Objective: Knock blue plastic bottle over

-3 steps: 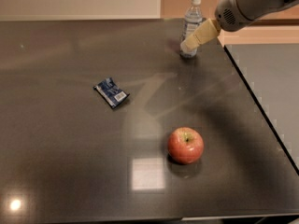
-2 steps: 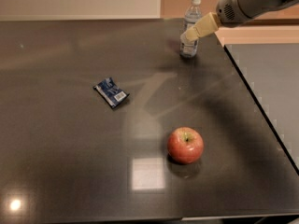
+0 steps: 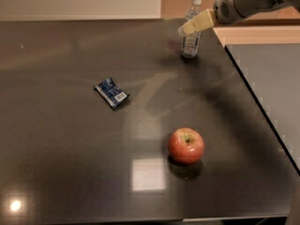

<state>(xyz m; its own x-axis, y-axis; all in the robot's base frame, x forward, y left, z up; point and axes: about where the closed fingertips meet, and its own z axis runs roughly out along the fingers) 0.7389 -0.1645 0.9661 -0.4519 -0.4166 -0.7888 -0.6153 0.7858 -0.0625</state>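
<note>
In the camera view, the blue plastic bottle (image 3: 190, 46) stands upright at about one o'clock on the dark table (image 3: 61, 163). The gripper (image 3: 183, 31) reaches in from two o'clock and overlaps the bottle's shoulder, its beige fingers (image 3: 198, 23) wide open and holding nothing. An apple (image 3: 186, 146) sits at five o'clock, and a snack packet (image 3: 111, 92) lies at ten o'clock.

The gripper (image 3: 184, 30) sits farther toward 12 o'clock than a second ago: then level with the lower body of the blue plastic bottle (image 3: 190, 46), now across its shoulder. Its tip projects past the bottle toward 8 o'clock.
</note>
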